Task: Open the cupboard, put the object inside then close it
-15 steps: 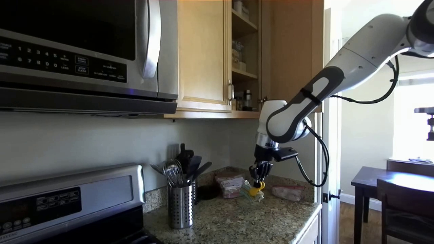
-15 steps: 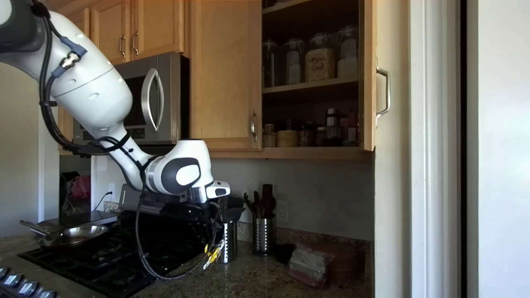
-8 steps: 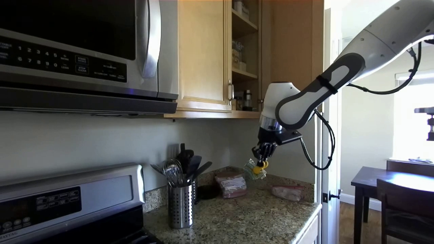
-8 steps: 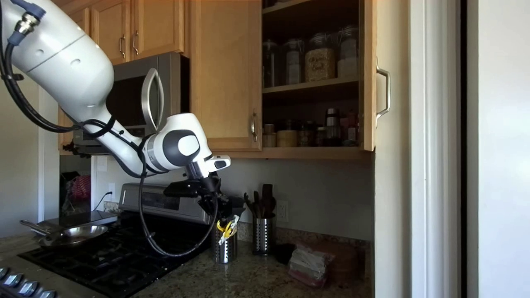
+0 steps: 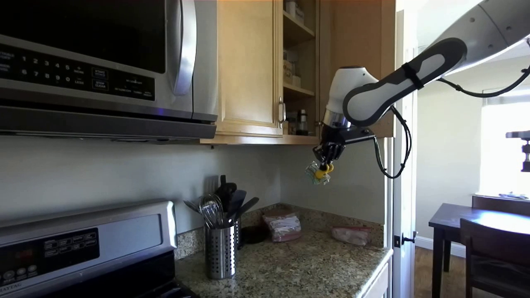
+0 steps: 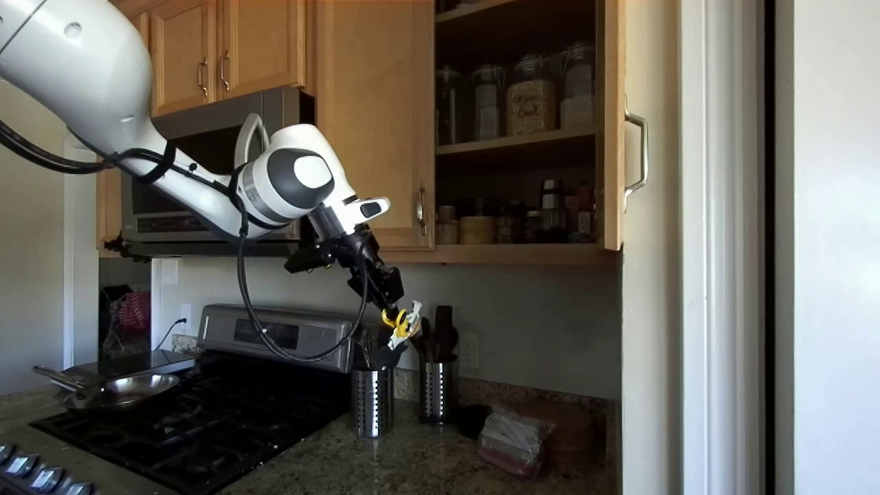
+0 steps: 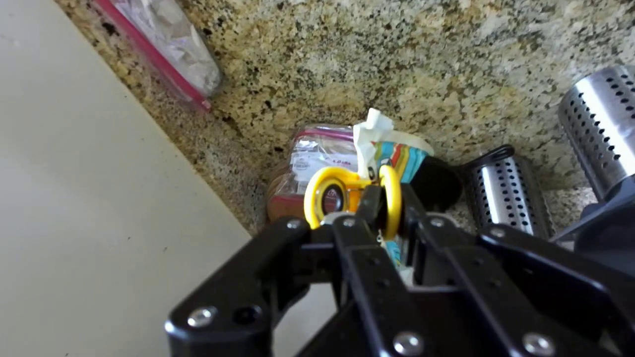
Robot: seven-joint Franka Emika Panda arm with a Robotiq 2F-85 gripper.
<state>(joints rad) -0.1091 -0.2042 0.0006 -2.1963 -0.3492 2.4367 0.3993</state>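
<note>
The cupboard [image 5: 248,66] is light maple wood; its left door [image 6: 375,124] is shut. Its right door [image 6: 612,124] stands open, showing shelves [image 6: 515,143] with jars. My gripper [image 5: 325,164] is shut on a yellow clip [image 5: 321,173], which is attached to a small patterned packet [image 5: 311,169]. Both hang in the air above the counter, below the cupboard's bottom edge. In an exterior view the gripper [image 6: 392,315] is left of the open section. In the wrist view the fingers of the gripper [image 7: 389,201] pinch one ring of the clip [image 7: 311,198]; the packet [image 7: 409,156] lies beyond.
Steel utensil holders [image 6: 373,405] stand on the granite counter [image 5: 290,265] below. Plastic bags [image 5: 283,227] lie in the corner and by the wall [image 5: 351,235]. The microwave [image 6: 282,165] and stove [image 6: 192,419] with a pan [image 6: 130,388] are on the left.
My gripper has risen from near the counter, carrying the clip and packet up with it. It has moved slightly right in both exterior views. The cupboard doors have not moved.
</note>
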